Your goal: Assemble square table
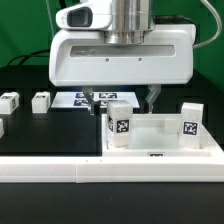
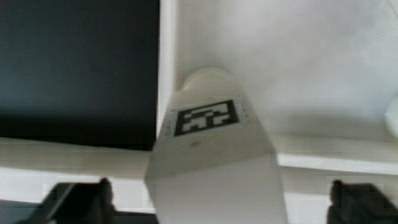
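Observation:
The square table slab (image 1: 160, 140) lies on the black table at the exterior view's right, rim up. Two white tagged legs stand on it, one at its left corner (image 1: 120, 124) and one at its right (image 1: 188, 119). My gripper (image 1: 123, 98) hangs just above the left leg, fingers spread. In the wrist view that leg (image 2: 205, 120) stands between my two dark fingers (image 2: 80, 200), with a gap on each side. The gripper (image 2: 222, 205) is open. The slab's surface (image 2: 302, 60) fills the area beside the leg.
Three loose tagged legs lie on the black table at the exterior view's left: one (image 1: 10, 101), another (image 1: 40, 101), a third at the edge (image 1: 2, 127). The marker board (image 1: 72, 100) lies behind my gripper. A long white rail (image 1: 100, 172) borders the front.

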You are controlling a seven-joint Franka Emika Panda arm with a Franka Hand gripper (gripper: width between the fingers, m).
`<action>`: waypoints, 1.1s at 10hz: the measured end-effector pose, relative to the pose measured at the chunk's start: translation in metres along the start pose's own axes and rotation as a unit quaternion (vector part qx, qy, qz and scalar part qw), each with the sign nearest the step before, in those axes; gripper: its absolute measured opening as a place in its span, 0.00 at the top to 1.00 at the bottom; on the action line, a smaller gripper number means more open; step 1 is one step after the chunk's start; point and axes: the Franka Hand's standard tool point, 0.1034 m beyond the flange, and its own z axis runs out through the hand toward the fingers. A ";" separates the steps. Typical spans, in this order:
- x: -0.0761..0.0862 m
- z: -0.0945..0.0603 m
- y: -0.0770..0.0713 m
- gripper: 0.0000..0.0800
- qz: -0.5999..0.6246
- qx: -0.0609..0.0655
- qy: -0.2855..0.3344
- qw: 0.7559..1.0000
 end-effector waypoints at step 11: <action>0.000 0.000 0.004 0.64 0.216 0.001 0.000 0.976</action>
